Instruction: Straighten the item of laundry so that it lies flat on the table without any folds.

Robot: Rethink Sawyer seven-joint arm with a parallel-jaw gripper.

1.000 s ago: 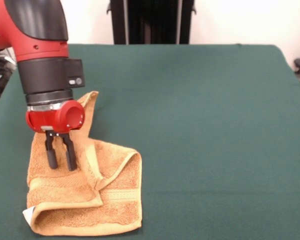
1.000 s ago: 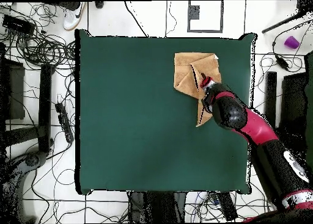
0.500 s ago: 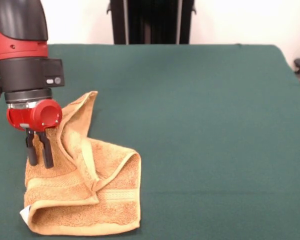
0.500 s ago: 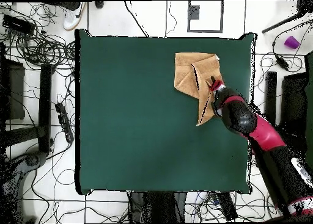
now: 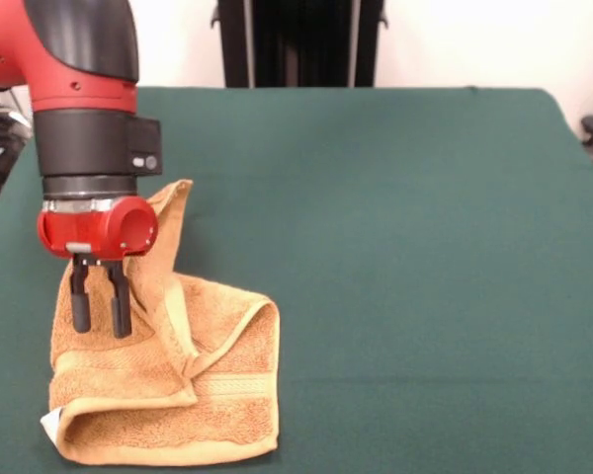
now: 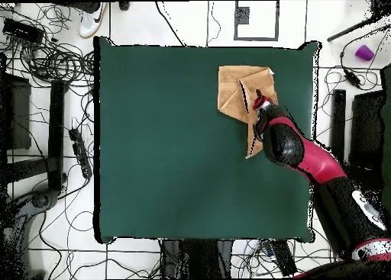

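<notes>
The golden-orange towel (image 5: 168, 385) lies crumpled and folded on the dark green table (image 5: 395, 257), near its front left corner in the front view. One flap rises in a ridge toward the back, and a small white tag (image 5: 47, 423) shows at the lower left corner. My gripper (image 5: 100, 318) hangs over the towel's left part, fingers slightly apart, holding nothing. In the overhead view the towel (image 6: 235, 90) sits near the table's far right corner, with the gripper (image 6: 260, 103) over its right side.
The table's left edge (image 5: 0, 197) runs close beside the arm. Off the table, cables and stands (image 6: 53, 71) cover the floor all round. A purple object (image 6: 364, 53) lies on the floor at the right.
The gripper swung left toward the table's edge half a second ago, then came back right over the towel's left part. The towel has barely shifted.
</notes>
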